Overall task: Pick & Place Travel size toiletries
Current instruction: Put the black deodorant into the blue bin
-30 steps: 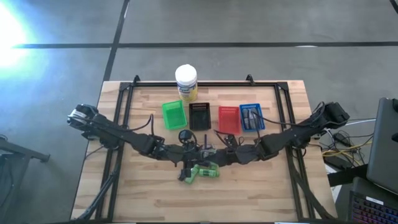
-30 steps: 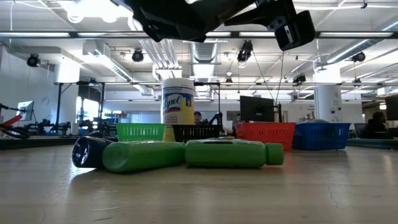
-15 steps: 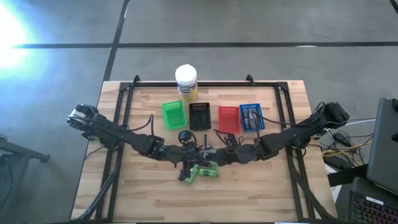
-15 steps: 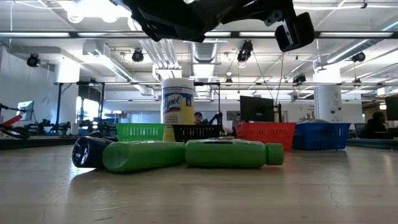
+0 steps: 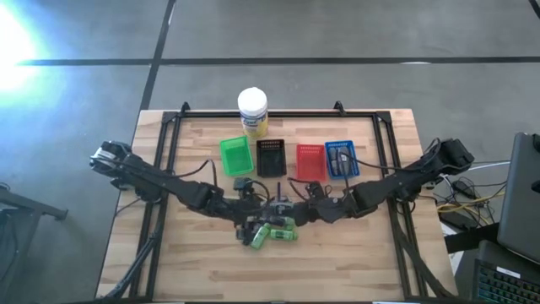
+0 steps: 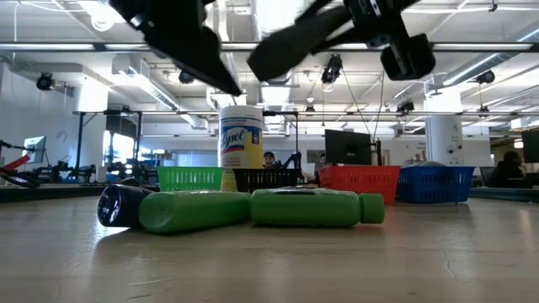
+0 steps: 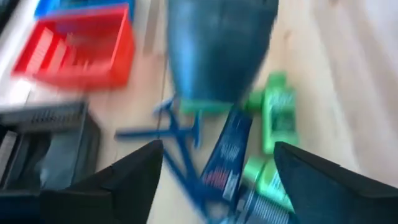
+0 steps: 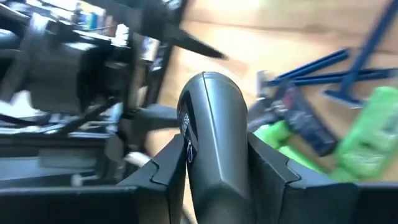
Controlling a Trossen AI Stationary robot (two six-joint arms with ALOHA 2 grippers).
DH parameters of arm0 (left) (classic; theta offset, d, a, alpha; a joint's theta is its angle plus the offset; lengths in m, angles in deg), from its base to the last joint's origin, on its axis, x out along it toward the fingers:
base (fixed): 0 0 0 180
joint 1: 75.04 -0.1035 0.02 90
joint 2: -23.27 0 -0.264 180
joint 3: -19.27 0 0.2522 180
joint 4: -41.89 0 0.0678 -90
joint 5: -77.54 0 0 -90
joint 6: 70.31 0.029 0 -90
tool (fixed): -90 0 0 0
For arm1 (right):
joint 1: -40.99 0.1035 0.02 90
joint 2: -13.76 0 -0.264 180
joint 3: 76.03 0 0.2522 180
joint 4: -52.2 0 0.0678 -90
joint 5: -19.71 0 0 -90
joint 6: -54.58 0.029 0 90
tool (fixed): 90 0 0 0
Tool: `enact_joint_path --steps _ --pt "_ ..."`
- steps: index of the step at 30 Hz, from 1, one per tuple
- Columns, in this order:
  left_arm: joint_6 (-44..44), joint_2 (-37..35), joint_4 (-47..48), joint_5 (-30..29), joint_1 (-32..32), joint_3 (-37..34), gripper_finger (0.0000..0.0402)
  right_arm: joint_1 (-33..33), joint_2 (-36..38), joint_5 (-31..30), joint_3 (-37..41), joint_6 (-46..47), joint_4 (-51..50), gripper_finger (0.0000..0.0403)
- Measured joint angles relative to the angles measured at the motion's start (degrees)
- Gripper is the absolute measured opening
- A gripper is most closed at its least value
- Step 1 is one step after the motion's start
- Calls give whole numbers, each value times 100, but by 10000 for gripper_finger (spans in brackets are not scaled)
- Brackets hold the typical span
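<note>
My right gripper (image 8: 217, 158) is shut on a dark grey oval tube (image 8: 214, 124) above the table's middle (image 5: 295, 209). My left gripper (image 7: 217, 149) is open beside it (image 5: 253, 211), over the pile of toiletries (image 5: 272, 232). The pile holds bright green packs (image 7: 280, 115), slim dark blue sticks (image 7: 227, 152) and blue razor-like sticks (image 8: 348, 62), all lying flat on the wood. In the low view two green packs (image 6: 194, 210) (image 6: 316, 207) and a dark tube (image 6: 118, 204) lie side by side. The lifted tube (image 7: 217, 50) also shows in the left wrist view. My right gripper pinches the dark grey tube between its two fingers (image 8: 168, 168), one on each flank (image 8: 193, 149). The tube's rounded end (image 8: 211, 90) sticks out past the fingertips. The tube is lifted clear of the table.
Four small slotted baskets stand in a row behind the pile: green (image 5: 236, 155), black (image 5: 270, 157), red (image 5: 310, 160), blue (image 5: 340, 158) with dark blue sticks inside. A white-lidded yellow jar (image 5: 252, 111) stands behind them. Bare wood lies toward the near edge.
The two arms, close together above the pile a second ago, are still close together there. The pile has stayed where it was.
</note>
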Motion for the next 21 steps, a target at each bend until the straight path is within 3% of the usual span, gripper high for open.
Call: enact_joint_path --steps 6,9,14,17,21 --pt "-378 -485 1159 -185 33 -102 327 15 468 -916 -13 605 -1643 119" --pt "-561 -898 1258 -231 42 -412 322 78 776 -1391 -153 1398 -3575 119" --pt "-1303 -1735 1225 -257 36 -1211 316 1 1066 -1466 -535 2655 -6478 118" --pt "-1671 -2249 1008 -263 36 -1708 316 -253 1139 -1348 -562 2792 -7060 122" --pt "-1850 -2844 654 -277 35 -2265 318 -784 1131 -1287 -447 2478 -6934 122"
